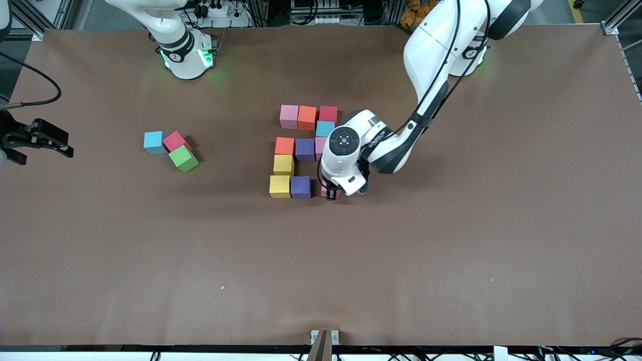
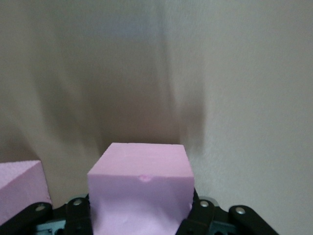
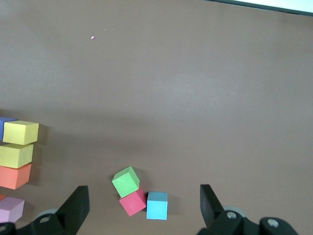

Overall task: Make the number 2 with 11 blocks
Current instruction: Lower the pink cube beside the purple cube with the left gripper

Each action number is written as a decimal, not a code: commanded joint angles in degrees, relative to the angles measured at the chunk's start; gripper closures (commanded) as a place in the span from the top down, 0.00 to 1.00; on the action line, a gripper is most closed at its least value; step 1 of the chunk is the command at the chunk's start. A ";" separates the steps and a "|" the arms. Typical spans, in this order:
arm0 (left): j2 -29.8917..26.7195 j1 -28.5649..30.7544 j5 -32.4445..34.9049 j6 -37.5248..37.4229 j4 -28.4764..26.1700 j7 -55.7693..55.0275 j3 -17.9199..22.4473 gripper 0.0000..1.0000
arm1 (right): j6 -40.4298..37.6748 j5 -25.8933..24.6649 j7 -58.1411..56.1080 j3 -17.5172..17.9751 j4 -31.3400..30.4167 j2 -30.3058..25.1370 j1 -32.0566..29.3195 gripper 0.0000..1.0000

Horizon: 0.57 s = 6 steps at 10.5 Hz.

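Ten cubes of the 2 [image 1: 303, 150] show on the brown table [image 1: 451, 250] in the front view: a pink [image 1: 289, 116], an orange [image 1: 307, 118] and a red [image 1: 328, 114] in the top row, a light blue [image 1: 325, 128] under the red, then a row of orange [image 1: 284, 146], purple [image 1: 304, 149] and a pink [image 1: 319, 145] half covered by the left arm's wrist, a yellow [image 1: 283, 164] below, and a yellow [image 1: 279, 186] and purple [image 1: 300, 186] in the bottom row. The eleventh, a pink block [image 2: 142, 188], sits at the end of the bottom row just beside the purple one, almost wholly hidden in the front view; the left gripper [image 1: 331, 192] is clamped on its sides, as the left wrist view shows, though whether it rests on the table cannot be told. Apart, toward the right arm's end, lie three spare cubes touching: a blue [image 1: 153, 142], a pinkish-red [image 1: 175, 141] and a green [image 1: 183, 158]. The right gripper [image 1: 40, 138] waits at the table's edge there, fingers spread wide and holding nothing.
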 commanded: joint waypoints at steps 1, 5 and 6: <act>2.34 -1.32 -0.53 -1.49 4.00 -1.25 0.80 0.24 | -0.87 -0.80 -0.36 -0.14 0.67 -0.44 -0.42 1.00; 2.87 -1.76 -0.53 -1.31 4.70 -2.03 0.80 0.25 | -0.87 -0.71 -0.27 0.12 0.67 -0.53 -0.25 1.00; 3.23 -2.29 -0.53 -1.31 5.23 -2.04 0.89 0.25 | -0.95 -0.71 -0.27 0.03 0.67 -0.53 -0.25 1.00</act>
